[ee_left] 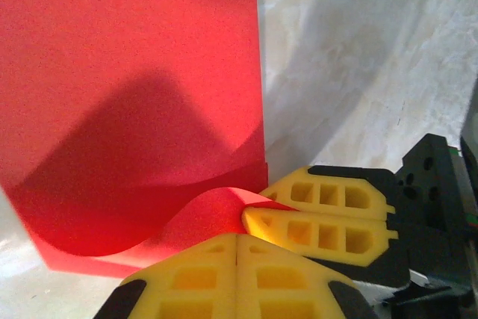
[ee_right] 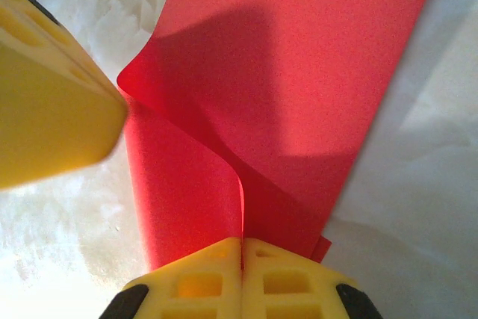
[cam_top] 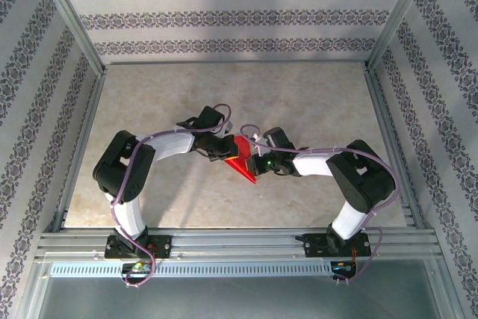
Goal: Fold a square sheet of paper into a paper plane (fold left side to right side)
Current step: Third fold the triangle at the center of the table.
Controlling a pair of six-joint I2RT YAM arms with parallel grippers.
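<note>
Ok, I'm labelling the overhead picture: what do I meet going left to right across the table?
left arm → red paper → right arm

1 square sheet of paper (cam_top: 240, 160), red, between the claws. 2 arms: left arm (cam_top: 131, 177), right arm (cam_top: 360, 178). 2 claws: left claw (ee_left: 237, 238), right claw (ee_right: 242, 243). 1 desk (cam_top: 314, 102).

Top external: high behind the near edge, looking down over the whole table (cam_top: 314, 102). Both wrist cams: very close, angled down, sharing the red paper sheet (ee_right: 299, 72).
</note>
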